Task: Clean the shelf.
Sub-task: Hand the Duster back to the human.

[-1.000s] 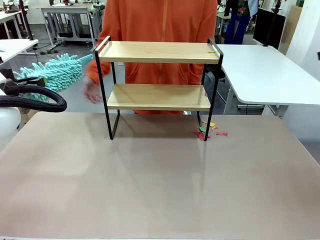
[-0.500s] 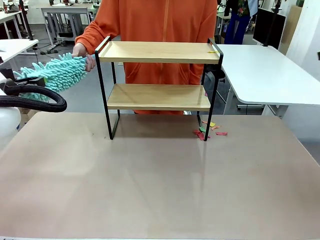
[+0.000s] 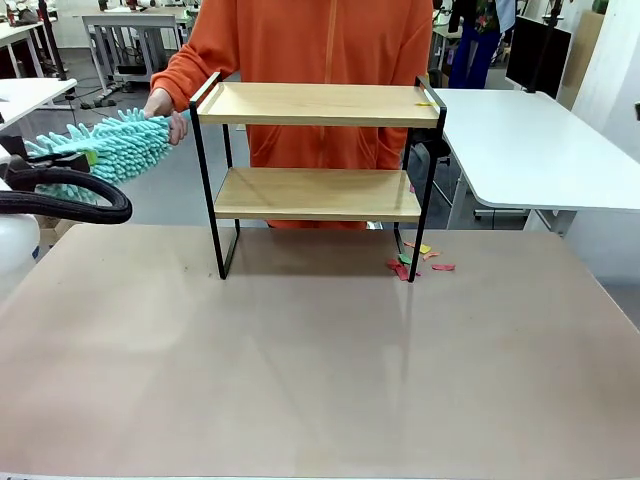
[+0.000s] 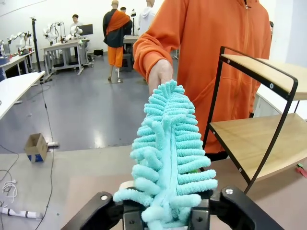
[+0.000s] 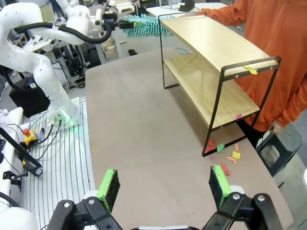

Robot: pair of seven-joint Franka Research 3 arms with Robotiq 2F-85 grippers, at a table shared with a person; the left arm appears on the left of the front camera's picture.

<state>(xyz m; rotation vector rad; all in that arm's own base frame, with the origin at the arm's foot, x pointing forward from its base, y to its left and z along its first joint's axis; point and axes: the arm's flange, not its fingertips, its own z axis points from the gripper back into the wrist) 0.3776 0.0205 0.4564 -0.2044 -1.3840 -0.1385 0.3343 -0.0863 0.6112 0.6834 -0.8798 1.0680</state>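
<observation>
The shelf (image 3: 320,103) stands at the far side of the brown table (image 3: 300,360); its boards also show in the left wrist view (image 4: 268,72) and the right wrist view (image 5: 211,43). A turquoise fluffy duster (image 3: 110,145) stretches from my left gripper (image 3: 45,165) toward the shelf's top left corner. My left gripper (image 4: 165,218) is partly open around the duster's (image 4: 168,153) base. The person's hand (image 4: 160,74) grips its far tip. My right gripper (image 5: 165,184) hangs open high over the table, nothing between its green pads (image 5: 108,189).
Coloured paper scraps (image 3: 415,262) lie on the table by the shelf's right foot, and a yellow scrap (image 3: 424,103) sits on the top board. The person in orange (image 3: 320,60) stands right behind the shelf. A white table (image 3: 520,140) is to the right.
The person's hand rose from beside the lower board and took hold of the duster's tip. The duster has since shifted only slightly; the right arm has not moved.
</observation>
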